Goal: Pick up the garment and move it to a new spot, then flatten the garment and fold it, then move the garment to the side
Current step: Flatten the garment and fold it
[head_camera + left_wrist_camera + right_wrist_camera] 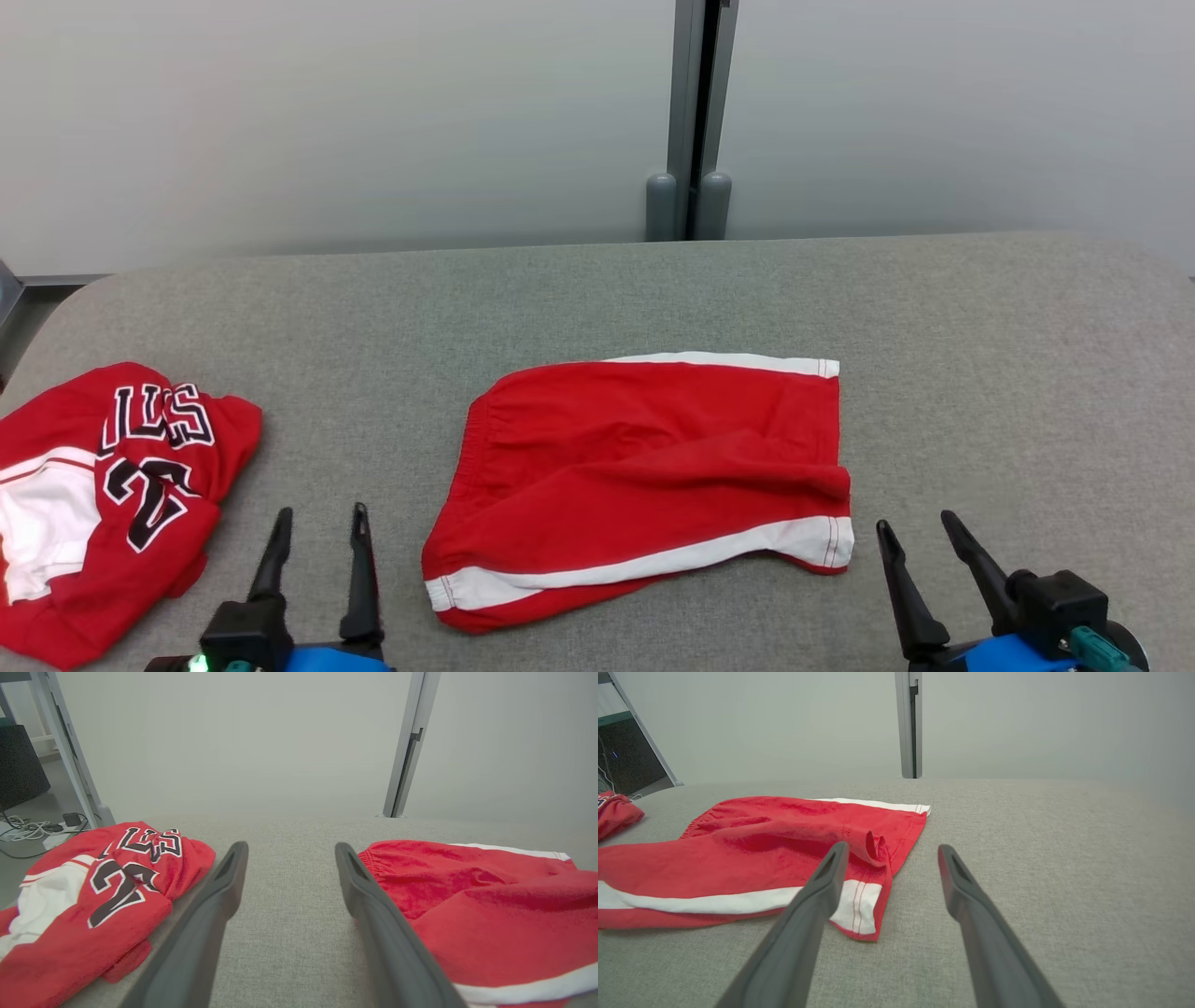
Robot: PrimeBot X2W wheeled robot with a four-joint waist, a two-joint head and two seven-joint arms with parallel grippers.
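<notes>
— Grippers?
— Left gripper [322, 510] & right gripper [914, 519]: both with fingers spread, holding nothing, low over the grey table [653, 299].
— And the garment?
— Red shorts [653, 467] lie btw. them, mid-table. A red jersey [103, 485] is crumpled at the left edge.

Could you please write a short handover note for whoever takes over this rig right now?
Left gripper: open, empty, low between the jersey and the shorts.
Right gripper: open, empty, just right of the shorts' near hem corner.
Things: the red shorts lie mid-table, mostly flat, with a raised crease near the hem. The jersey is crumpled at the table's left edge.
Done: the shorts appear placed and roughly spread.
Left: probably smooth the crease, fold the shorts, and move them aside.
</notes>
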